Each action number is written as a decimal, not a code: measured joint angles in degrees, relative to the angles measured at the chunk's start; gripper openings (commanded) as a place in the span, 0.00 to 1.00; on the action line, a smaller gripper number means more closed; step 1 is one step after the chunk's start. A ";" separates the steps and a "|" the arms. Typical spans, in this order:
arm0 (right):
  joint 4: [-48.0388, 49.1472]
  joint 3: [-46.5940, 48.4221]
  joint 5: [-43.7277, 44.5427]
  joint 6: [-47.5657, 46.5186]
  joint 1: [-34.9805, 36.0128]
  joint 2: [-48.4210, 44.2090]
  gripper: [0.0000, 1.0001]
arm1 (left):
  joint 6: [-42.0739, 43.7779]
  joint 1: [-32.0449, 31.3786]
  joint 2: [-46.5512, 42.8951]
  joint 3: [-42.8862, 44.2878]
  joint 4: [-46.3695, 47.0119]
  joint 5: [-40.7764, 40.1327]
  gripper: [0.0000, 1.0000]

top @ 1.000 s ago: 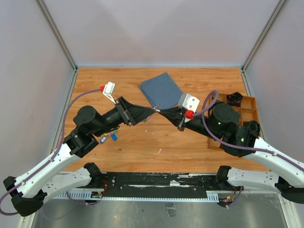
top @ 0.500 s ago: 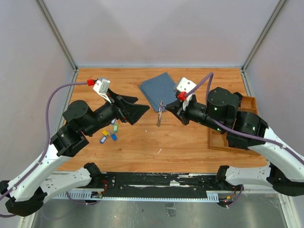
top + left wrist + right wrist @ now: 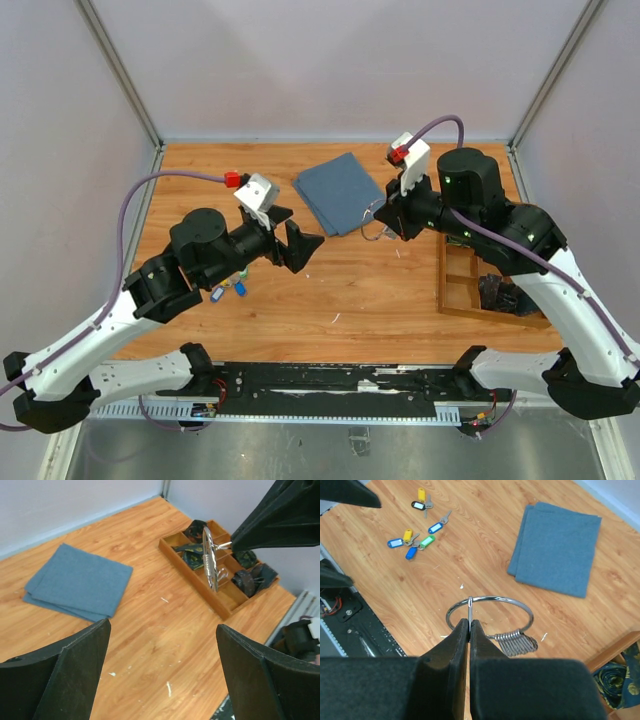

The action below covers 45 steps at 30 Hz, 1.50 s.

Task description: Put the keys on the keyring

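Both arms have drawn apart since a second ago, when their tips met over the near corner of the cloth. By now the left jaws have spread wide, and the right arm has swung back toward the far right, taking the ring with it. The right gripper (image 3: 469,622) has its jaws pressed together on the thin wire of the keyring (image 3: 514,643), pinching the short straight piece that sticks out from the loop. The loop stands out past the fingertips, and the short silvery coil hangs just beside them on the right. The ring is held in the air, clear of the wooden table (image 3: 380,300), between the folded blue cloth (image 3: 557,547) and the wooden tray (image 3: 447,275). The left gripper (image 3: 164,627) hovers over bare wood with its jaws wide apart and nothing between them. From its wrist camera the ring shows edge-on and upright, up and to the right, well apart from its fingers and in front of the tray. The keys (image 3: 415,542) lie on the table in a loose cluster of yellow, blue and green tags, with a yellow and a dark tag a little farther off. From above they sit by the left forearm, well apart from both sets of jaws and from the ring.
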 measured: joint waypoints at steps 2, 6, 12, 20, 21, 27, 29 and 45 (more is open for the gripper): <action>-0.39 0.00 -1.40 0.63 -0.63 0.02 0.00 | 2.86 -0.52 1.14 0.37 0.17 -0.70 0.94; -0.81 -0.07 -1.62 1.27 -0.72 0.26 0.00 | 7.32 -0.57 2.49 0.46 0.94 -2.93 0.94; -0.42 -3.06 -1.92 3.76 -2.64 1.73 0.00 | 10.78 -0.63 2.03 -0.07 4.02 -7.74 1.00; 4.74 -19.26 -5.09 5.40 -10.23 4.28 0.01 | 10.99 -0.66 -2.49 -4.96 7.69 -10.21 0.98; 5.07 -21.22 -5.01 5.99 -12.76 4.81 0.01 | 10.99 -0.66 -3.08 -5.88 8.15 -10.21 0.98; 6.54 -22.99 -6.88 6.64 -7.69 9.18 0.01 | 10.62 -0.68 -4.13 -7.98 9.27 -10.62 0.97; 7.52 -24.35 -6.88 7.23 -9.42 8.41 0.00 | 10.36 -0.68 -4.02 -7.98 9.31 -11.02 0.98; 13.31 -29.05 -10.49 8.92 -10.69 3.65 0.00 | 6.86 -0.68 -0.39 -8.00 7.37 -11.82 1.00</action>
